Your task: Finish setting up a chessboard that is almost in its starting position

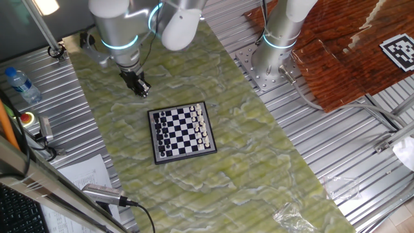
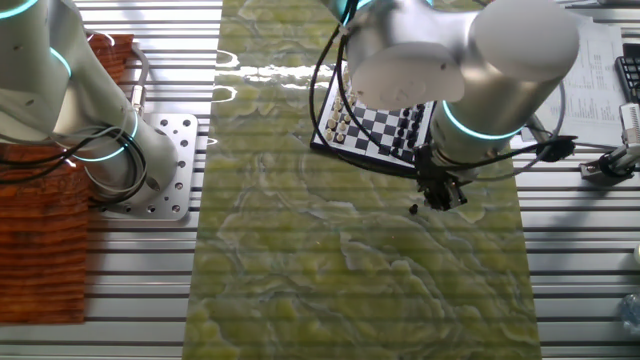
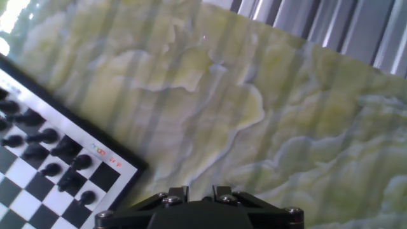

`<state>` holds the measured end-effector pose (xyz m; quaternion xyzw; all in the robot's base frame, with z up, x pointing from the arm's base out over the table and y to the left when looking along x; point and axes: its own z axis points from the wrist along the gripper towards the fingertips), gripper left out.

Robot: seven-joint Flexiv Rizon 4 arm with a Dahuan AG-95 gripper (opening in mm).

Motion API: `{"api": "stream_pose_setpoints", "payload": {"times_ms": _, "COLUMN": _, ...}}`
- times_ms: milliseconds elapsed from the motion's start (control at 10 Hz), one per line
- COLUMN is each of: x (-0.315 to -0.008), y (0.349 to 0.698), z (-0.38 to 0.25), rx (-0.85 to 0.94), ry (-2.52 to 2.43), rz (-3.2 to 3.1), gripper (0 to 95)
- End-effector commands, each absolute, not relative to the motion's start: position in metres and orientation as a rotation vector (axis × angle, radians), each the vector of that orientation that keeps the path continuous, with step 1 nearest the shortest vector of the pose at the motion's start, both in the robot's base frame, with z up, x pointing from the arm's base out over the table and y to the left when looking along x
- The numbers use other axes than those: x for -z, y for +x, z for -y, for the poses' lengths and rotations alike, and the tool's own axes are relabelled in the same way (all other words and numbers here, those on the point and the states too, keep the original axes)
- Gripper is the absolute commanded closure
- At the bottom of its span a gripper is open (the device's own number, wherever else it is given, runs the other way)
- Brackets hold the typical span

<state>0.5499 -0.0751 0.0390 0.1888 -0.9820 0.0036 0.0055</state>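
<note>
The chessboard (image 1: pixel 183 133) lies in the middle of the green mat, with black pieces on its left rows and white pieces on its right rows. It also shows in the other fixed view (image 2: pixel 385 125), and one corner with black pieces shows in the hand view (image 3: pixel 57 165). My gripper (image 1: pixel 141 90) hangs over the mat beyond the board's far left corner, off the board. In the other fixed view my gripper (image 2: pixel 439 200) is just past the board's edge. Its fingers (image 3: pixel 179 193) stand close together with nothing visible between them. A tiny dark speck (image 2: pixel 414 209) sits on the mat beside it.
A second arm's base (image 1: pixel 272 61) stands at the back right next to a brown cloth (image 1: pixel 336 58) with a code tag (image 1: pixel 400 52). A water bottle (image 1: pixel 21 84) and a red button (image 1: pixel 26 118) are at the left. Ribbed metal table surrounds the mat.
</note>
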Motion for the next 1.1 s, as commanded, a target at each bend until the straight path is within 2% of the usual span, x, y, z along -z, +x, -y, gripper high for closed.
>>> {"api": "stream_pose_setpoints", "payload": {"times_ms": 100, "x": -0.038, "y": 0.548, "z": 0.075, "rx": -0.008, "ry": 0.602, "rz": 3.065, "gripper": 76.0}}
{"api": "stream_pose_setpoints", "payload": {"times_ms": 1100, "x": -0.036, "y": 0.541, "z": 0.087, "rx": 0.001, "ry": 0.636, "rz": 3.060, "gripper": 76.0}}
